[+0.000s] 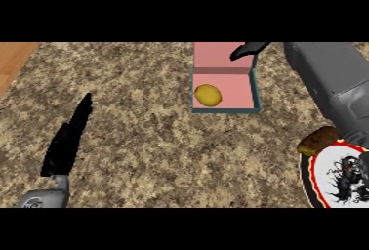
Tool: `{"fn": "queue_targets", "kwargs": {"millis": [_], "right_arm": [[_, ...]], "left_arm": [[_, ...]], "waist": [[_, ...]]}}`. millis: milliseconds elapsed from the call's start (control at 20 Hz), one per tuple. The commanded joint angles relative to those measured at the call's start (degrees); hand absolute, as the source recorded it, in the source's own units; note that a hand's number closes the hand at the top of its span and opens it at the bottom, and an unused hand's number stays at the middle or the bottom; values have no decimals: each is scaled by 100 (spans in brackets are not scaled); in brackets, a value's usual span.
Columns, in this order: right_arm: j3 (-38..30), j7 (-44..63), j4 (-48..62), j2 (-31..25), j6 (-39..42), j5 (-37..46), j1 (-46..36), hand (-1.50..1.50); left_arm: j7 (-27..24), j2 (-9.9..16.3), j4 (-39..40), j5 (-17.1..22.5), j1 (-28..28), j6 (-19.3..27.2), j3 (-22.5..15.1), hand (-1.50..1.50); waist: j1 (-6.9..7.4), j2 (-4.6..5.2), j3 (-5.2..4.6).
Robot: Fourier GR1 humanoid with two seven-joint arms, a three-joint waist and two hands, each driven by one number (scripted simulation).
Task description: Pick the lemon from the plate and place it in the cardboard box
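The left hand [66,141] rests low at the left with its fingers straight and holds nothing. The plate [317,183] sits at the right edge, with a brown lump [318,140] on its far rim. Farther off, the lemon [207,94] lies inside the box [254,93]. It is small, round and yellow. The right hand's grey body and one dark finger show, holding nothing; how far open, I cannot tell. It should lift up and away without bumping the box.

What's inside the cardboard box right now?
The lemon lies inside the box, on its pink floor near the left wall. Nothing else shows inside. The right hand covers part of the open lid behind.
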Motion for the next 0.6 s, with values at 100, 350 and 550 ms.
{"fn": "queue_targets", "kwargs": {"millis": [100, 350, 550], "right_arm": [[-369, 291, 142, -950, 270, -339, 129, -150], [-460, 195, 58, -1328, 482, -425, 282, -150], [-406, 213, -63, -1629, 878, -370, 298, -150]], "left_arm": [[-56, 42, -49, -28, -65, -67, -48, 0], [-67, -33, -72, -44, -156, -58, -125, 0], [-128, -33, 25, -46, -203, -88, -139, 0]], "waist": [[161, 123, 11], [313, 238, 29], [372, 287, 34]]}}
